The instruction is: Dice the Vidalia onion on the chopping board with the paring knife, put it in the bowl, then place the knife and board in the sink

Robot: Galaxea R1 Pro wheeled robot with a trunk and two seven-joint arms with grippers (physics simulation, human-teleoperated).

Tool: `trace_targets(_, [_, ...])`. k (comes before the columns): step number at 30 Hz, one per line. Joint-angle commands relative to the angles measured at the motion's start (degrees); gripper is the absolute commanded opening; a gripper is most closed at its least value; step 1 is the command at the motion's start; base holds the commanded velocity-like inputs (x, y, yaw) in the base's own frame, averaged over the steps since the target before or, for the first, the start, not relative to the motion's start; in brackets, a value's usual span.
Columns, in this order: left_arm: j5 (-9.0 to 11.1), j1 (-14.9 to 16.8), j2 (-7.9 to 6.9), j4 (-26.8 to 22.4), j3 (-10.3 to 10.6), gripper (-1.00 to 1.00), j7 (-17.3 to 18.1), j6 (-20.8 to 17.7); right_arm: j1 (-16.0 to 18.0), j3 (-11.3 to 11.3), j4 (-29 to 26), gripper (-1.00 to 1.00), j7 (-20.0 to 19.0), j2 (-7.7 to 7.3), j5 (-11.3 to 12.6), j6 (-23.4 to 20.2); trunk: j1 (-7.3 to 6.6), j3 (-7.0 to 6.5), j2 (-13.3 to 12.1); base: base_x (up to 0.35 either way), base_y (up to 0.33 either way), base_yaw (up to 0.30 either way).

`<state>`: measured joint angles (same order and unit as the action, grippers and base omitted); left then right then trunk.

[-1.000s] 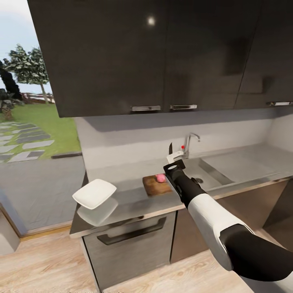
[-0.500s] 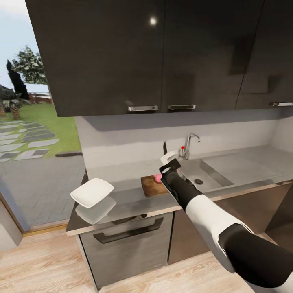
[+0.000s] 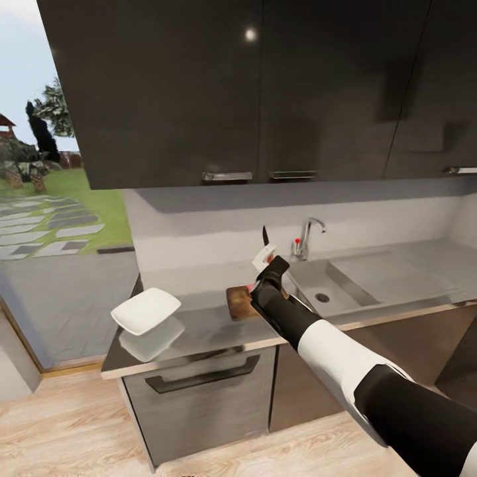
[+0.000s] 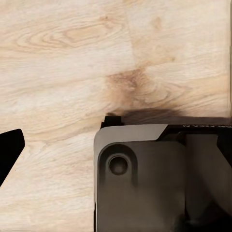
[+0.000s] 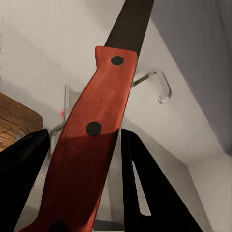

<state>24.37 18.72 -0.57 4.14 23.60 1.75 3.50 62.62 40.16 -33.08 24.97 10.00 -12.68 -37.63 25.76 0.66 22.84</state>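
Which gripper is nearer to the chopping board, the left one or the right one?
The right. The right gripper, holding the paring knife, hangs just above the chopping board. The left gripper points down at the wooden floor, away from the board.

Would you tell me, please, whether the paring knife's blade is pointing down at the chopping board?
No, the right gripper holds the paring knife with its blade pointing upward, above the chopping board.

Red-handled paring knife point(image 5: 92, 140), blade up, over chopping board point(image 3: 238, 303) bearing pink onion point(image 3: 250, 287).
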Motion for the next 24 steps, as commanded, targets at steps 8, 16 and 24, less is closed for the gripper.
trace_targets(8, [0.5, 0.09, 0.04, 0.25, 0.48, 1.0, 0.16, 0.37, 0.04, 1.14, -0.05, -1.0, 0.19, 0.0, -0.1, -1.51, 0.03, 0.07, 0.08, 0.0, -0.339, 0.271])
trace_targets(16, [0.5, 0.09, 0.04, 0.25, 0.48, 1.0, 0.1, 0.37, 0.04, 5.84, -0.06, -1.0, -0.06, 0.0, 0.09, -1.5, 0.03, 0.07, 0.08, 0.0, -0.343, 0.277])
trace_targets(24, [0.5, 0.09, 0.04, 0.25, 0.48, 1.0, 0.1, 0.37, -0.14, 6.94, 0.11, -1.0, -0.35, 0.0, 0.2, -1.32, 0.03, 0.07, 0.08, 0.0, -0.343, 0.277])
